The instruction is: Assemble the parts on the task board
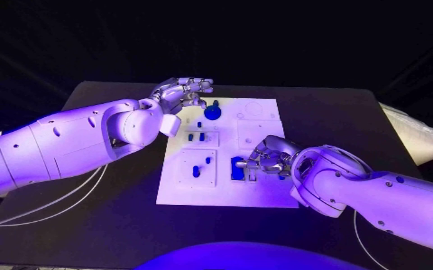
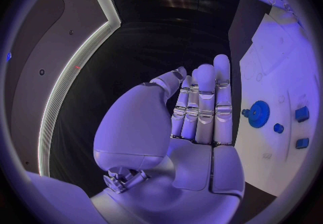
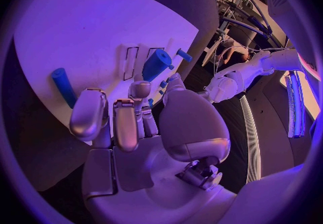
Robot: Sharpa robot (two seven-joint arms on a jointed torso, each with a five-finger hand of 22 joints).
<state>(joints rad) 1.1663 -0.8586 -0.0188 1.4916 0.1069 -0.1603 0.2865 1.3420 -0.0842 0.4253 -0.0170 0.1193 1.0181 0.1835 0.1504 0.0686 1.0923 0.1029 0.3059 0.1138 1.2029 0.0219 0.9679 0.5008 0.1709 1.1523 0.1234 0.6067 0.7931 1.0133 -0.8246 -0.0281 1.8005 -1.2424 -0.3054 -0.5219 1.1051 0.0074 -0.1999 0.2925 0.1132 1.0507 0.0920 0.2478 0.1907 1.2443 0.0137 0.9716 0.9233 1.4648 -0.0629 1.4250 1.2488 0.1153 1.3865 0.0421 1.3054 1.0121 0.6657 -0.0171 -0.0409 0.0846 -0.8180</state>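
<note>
The white task board (image 1: pixel 226 185) lies mid-table. My right hand (image 1: pixel 268 160) sits over its near right part, fingers curled; thumb and a finger hover above a blue cylinder (image 3: pixel 156 64), seen in the head view as a blue part (image 1: pixel 238 168) at the fingertips. A long blue bar (image 3: pixel 64 86) and a small blue peg (image 3: pixel 183 55) lie beyond that hand. My left hand (image 1: pixel 185 90) hovers at the board's far left corner, fingers (image 2: pixel 204 105) straight, palm bare. A blue gear (image 1: pixel 213 112) sits just beside it, also the gear (image 2: pixel 258 113) in the left wrist view.
More small blue parts stand in the board's left plates (image 1: pixel 196 171), (image 1: pixel 192 136). A small peg (image 2: pixel 278 127) and two blue blocks (image 2: pixel 301 113) lie past the gear. Bare black table (image 1: pixel 99 220) surrounds the board; white cables (image 1: pixel 54 198) trail at the left.
</note>
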